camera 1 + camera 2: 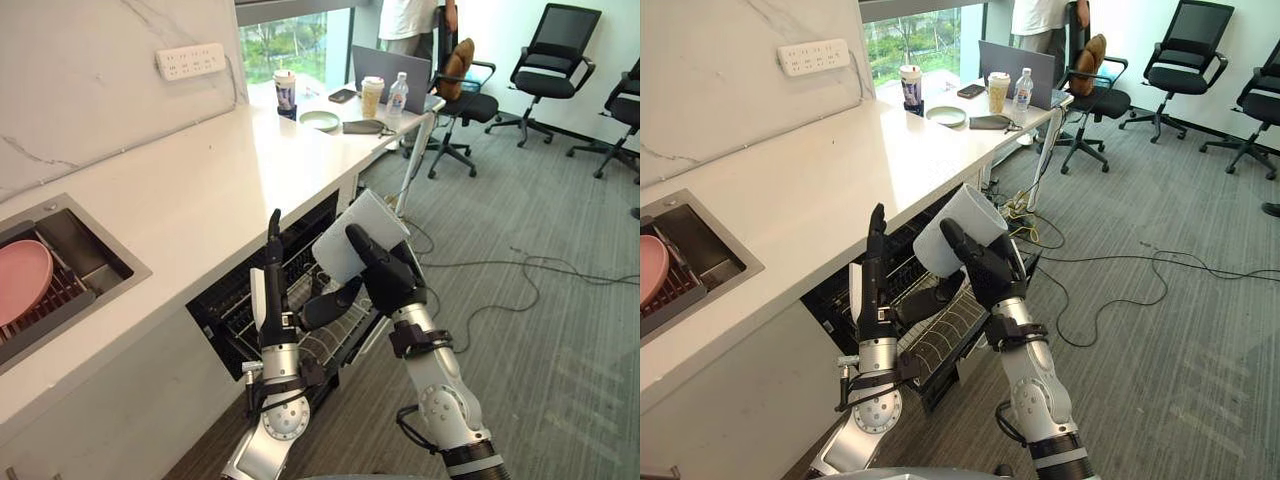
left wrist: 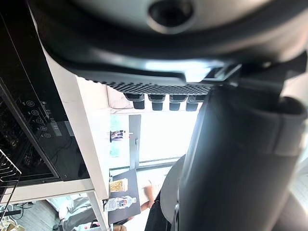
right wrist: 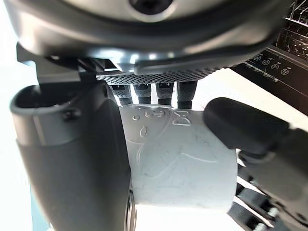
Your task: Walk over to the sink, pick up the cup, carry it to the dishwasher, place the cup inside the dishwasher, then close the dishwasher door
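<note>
Since the white cylindrical cup [image 1: 352, 215] is already up in my right hand [image 1: 385, 282] and I am standing at the open black dishwasher [image 1: 222, 312] under the front edge of the white tabletop [image 1: 200, 190], I judge the pickup and carry done. Setting the cup in the wire rack [image 1: 335, 342] and shutting the door are left. My right fingers [image 3: 159, 90] curl over one side of the cup, thumb across the other, holding it tilted above the rack. My left hand [image 1: 274, 290] stands just beside it, fingers straight and pressed together, holding nothing.
</note>
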